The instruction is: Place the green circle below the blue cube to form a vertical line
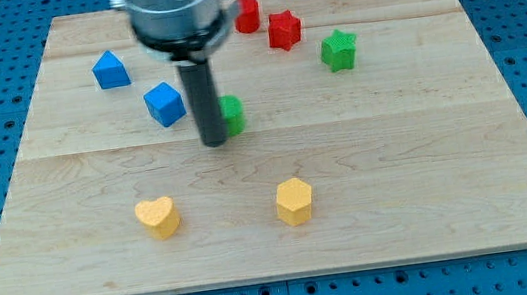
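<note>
The green circle (pixel 232 114) lies near the board's middle, partly hidden behind my rod. The blue cube (pixel 165 104) sits to its left and slightly higher in the view. My tip (pixel 213 141) rests on the board right against the green circle's left lower side, between it and the blue cube, a short gap from the cube.
A blue triangular block (pixel 110 71) lies at upper left. A red round block (pixel 246 15), a red star (pixel 283 30) and a green star (pixel 338 50) lie at the top right. A yellow heart (pixel 157 217) and a yellow hexagon (pixel 293 201) lie near the bottom. The wooden board (pixel 427 168) sits on a blue pegboard.
</note>
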Controlling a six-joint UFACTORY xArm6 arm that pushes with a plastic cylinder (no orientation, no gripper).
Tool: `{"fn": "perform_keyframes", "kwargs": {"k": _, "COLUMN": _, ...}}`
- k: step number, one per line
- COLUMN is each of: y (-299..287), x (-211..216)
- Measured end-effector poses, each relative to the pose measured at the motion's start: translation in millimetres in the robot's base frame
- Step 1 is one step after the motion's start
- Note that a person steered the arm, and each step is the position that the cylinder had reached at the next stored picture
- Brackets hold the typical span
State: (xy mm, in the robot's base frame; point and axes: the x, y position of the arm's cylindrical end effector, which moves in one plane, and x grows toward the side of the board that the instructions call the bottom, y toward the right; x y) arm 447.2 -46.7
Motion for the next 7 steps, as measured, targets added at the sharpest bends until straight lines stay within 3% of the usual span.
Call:
{"fn": "perform_keyframes", "kwargs": {"k": 1, "y": 5.3, "x": 7.1}}
{"fn": "perform_keyframes", "kwargs": {"k": 3, "y": 46.0, "x": -52.3}}
{"fn": "perform_keyframes", "kwargs": {"k": 4, "y": 96.3, "x": -60.6}}
{"fn": "perform_keyframes", "kwargs": {"k": 6, "y": -18.7, "x": -87.2}}
{"fn": "perform_keyframes", "kwargs": {"k": 7, "y": -67.2, "x": -62.9}}
